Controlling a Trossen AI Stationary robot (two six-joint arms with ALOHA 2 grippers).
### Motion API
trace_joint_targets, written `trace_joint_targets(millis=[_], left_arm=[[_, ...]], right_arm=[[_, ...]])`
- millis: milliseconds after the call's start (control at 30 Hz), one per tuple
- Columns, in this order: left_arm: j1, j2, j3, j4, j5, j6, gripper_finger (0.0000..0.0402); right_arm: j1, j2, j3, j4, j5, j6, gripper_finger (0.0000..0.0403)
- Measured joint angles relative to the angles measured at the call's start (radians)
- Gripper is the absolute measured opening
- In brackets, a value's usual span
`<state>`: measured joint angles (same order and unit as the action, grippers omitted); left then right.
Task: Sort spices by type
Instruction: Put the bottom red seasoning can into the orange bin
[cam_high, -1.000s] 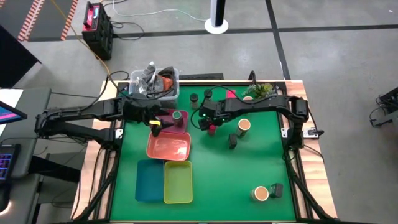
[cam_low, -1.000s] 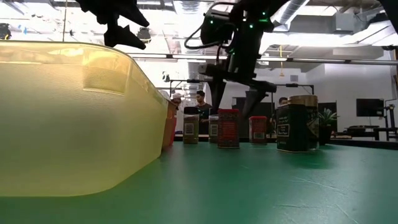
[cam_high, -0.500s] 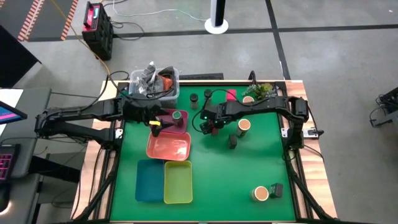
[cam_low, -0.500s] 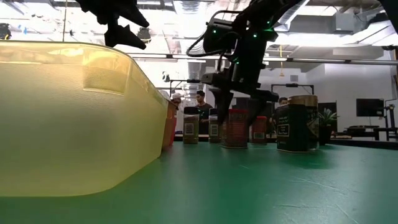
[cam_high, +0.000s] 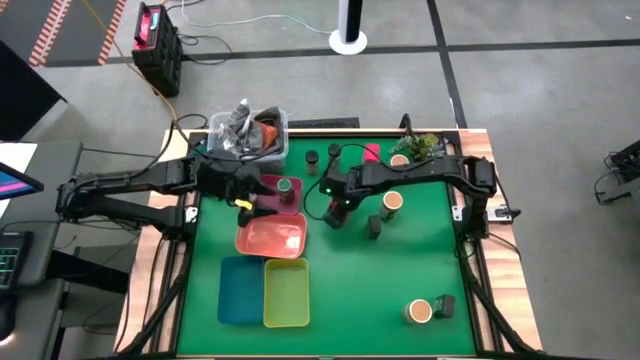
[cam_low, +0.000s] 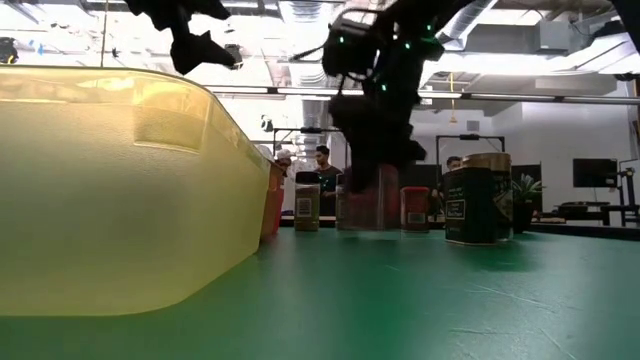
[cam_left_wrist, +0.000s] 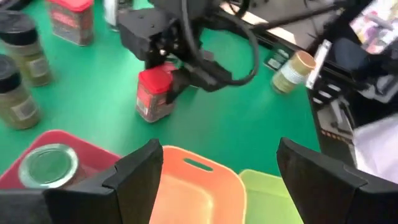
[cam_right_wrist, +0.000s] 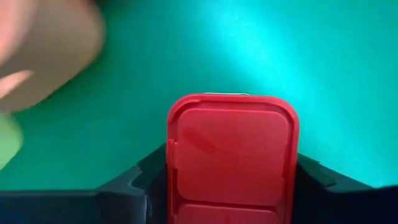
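At the left of the high view the left gripper (cam_high: 243, 200) hovered over the near edge of the dark pink plastic tray (cam_high: 292, 205), its fingers spread wide and holding nothing; its wrist view showed the two dark fingers (cam_left_wrist: 138, 171) well apart above the trays. Inside that dark pink tray stood one round dark jar with a green lid (cam_high: 285, 185), the only spice that appeared sorted. Below it in the frame, the salmon plastic tray (cam_high: 271, 237), the teal tray (cam_high: 240, 290) and the yellow-green tray (cam_high: 286, 292) looked bare. Just right of the trays, near the middle of the table, the right gripper (cam_high: 335, 212) had its fingers on either side of a small magenta-red box with a flat hinged lid (cam_right_wrist: 232, 155), pressed against its sides in the right wrist view. The left wrist view showed the same box (cam_left_wrist: 152, 93) standing on the green mat, though the low view was too blurred to say whether it had left the surface. Farther right, a round jar with a tan top (cam_high: 392, 202) and a small dark container (cam_high: 374, 228) waited near the centre, and more jars sat along the upper edge. At the lower right another tan-topped jar (cam_high: 419, 311) stood just beside a dark container (cam_high: 445, 305). Judging by this, the sorting was barely begun, with most spices left to place.
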<state>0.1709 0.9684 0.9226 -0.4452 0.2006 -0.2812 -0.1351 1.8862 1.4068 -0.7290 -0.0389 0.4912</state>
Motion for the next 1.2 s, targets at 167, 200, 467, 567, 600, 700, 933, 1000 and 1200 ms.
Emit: trace_joint_targets(millis=[167, 200, 467, 567, 600, 700, 933, 1000, 1200], left_arm=[[0.000, 0.000, 0.000, 0.000, 0.007, 0.034, 0.0299], [0.000, 0.000, 0.000, 0.000, 0.007, 0.037, 0.0299], [0.000, 0.002, 0.000, 0.021, 0.001, 0.058, 0.0299], [0.000, 0.024, 0.000, 0.031, -0.032, 0.072, 0.0299], [0.000, 0.034, 0.000, 0.034, -0.046, 0.084, 0.0299], [0.000, 0.064, 0.000, 0.082, -0.064, 0.122, 0.0299], [0.000, 0.147, 0.000, 0.212, -0.055, 0.165, 0.0299], [0.000, 0.168, 0.000, 0.232, -0.034, 0.164, 0.0299], [-0.001, 0.195, 0.000, 0.280, 0.039, 0.137, 0.0299]], right_arm=[[0.018, 0.000, 0.099, -0.050, -0.016, -0.163, 0.0246], [0.018, 0.000, 0.123, -0.069, -0.016, -0.184, 0.0245], [0.018, 0.000, 0.340, -0.191, -0.016, -0.330, 0.0242], [0.019, 0.000, 0.400, -0.190, -0.016, -0.339, 0.0243], [0.021, 0.000, 0.416, -0.188, -0.016, -0.342, 0.0243], [0.034, 0.000, 0.440, -0.165, -0.015, -0.344, 0.0244], [0.097, 0.000, 0.442, -0.151, -0.015, -0.367, 0.0244], [0.113, 0.000, 0.442, -0.141, -0.015, -0.376, 0.0244], [0.120, 0.000, 0.442, -0.072, -0.007, -0.392, 0.0245]])
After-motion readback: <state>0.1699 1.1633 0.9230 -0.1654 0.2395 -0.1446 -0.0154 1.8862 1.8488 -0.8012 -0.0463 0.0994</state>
